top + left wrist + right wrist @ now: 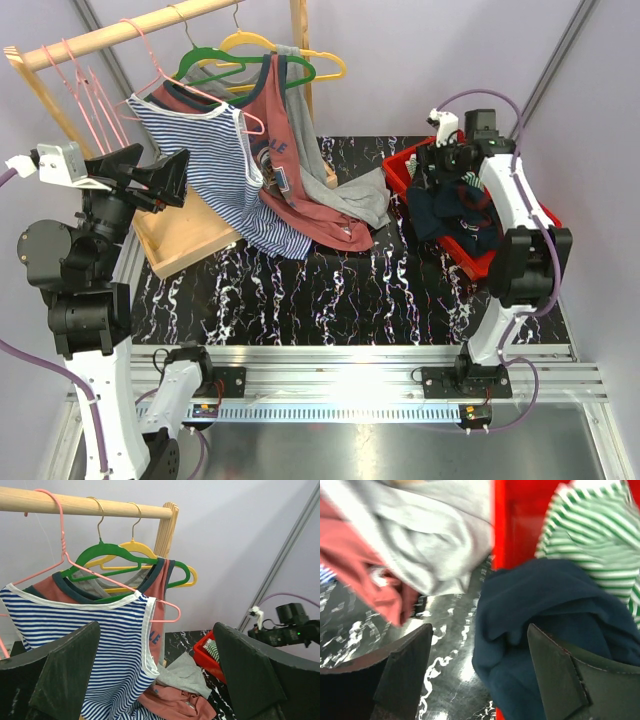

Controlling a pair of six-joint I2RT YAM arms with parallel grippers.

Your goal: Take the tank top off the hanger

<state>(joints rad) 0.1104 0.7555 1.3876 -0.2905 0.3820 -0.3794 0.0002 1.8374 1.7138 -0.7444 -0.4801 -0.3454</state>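
Observation:
A blue-and-white striped tank top [215, 150] hangs on a pink hanger [160, 75] from the wooden rail [110, 30]. My left gripper [172, 180] is open just left of it, level with its lower half and not touching. In the left wrist view the striped tank top [95, 645] fills the space between and beyond the open left gripper [156, 645], under the pink hanger [65, 555]. My right gripper [440, 165] hovers open over the red bin [400, 165]. In its wrist view the right gripper [479, 630] stands open above a navy garment [545, 610], holding nothing.
A salmon tank top [290, 140] on a green hanger [215, 58] and a grey garment [350, 195] on a yellow hanger [320, 60] hang behind and drape onto the black marbled table. A wooden base tray [185, 235] sits under the rack. A green-striped garment [590, 535] lies in the bin.

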